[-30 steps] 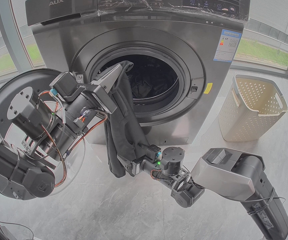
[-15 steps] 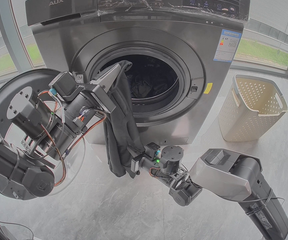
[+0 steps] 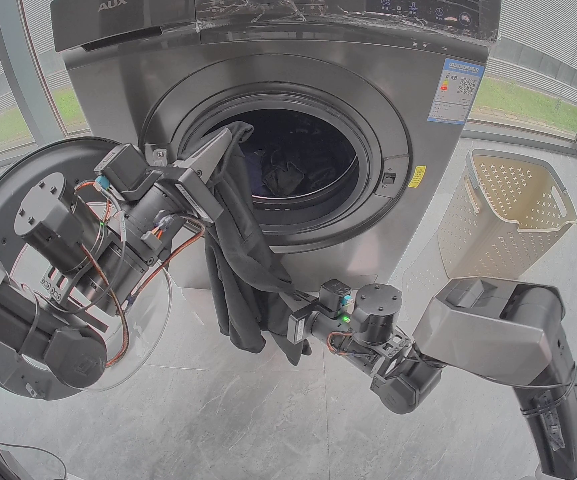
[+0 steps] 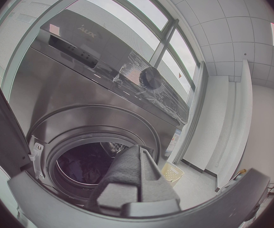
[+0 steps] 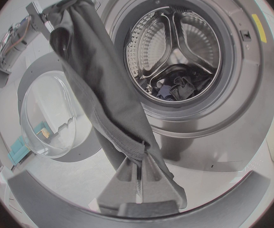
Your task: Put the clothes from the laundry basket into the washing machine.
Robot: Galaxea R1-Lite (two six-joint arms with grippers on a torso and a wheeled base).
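Observation:
A dark grey garment [image 3: 242, 248] hangs in front of the washing machine [image 3: 382, 88], stretched between both grippers. My left gripper [image 3: 225, 143] is shut on its upper end at the left rim of the open drum mouth [image 3: 295, 161]; the cloth drapes over the fingers [image 4: 133, 162]. My right gripper [image 3: 287, 318] is shut on the garment's lower part [image 5: 118, 117], low in front of the machine, fingers [image 5: 151, 174] pinching a fold. Dark clothes [image 5: 179, 87] lie at the bottom of the drum. The cream laundry basket [image 3: 508, 215] stands on the floor to the machine's right.
The round glass door [image 3: 48, 188] is swung open to the left, behind my left arm [image 3: 88, 235]. Grey tiled floor [image 3: 235, 421] lies open in front. Windows run behind the machine.
My right gripper has moved to the right and slightly up, and has shut on the garment's lower end. My left gripper shifted a little left.

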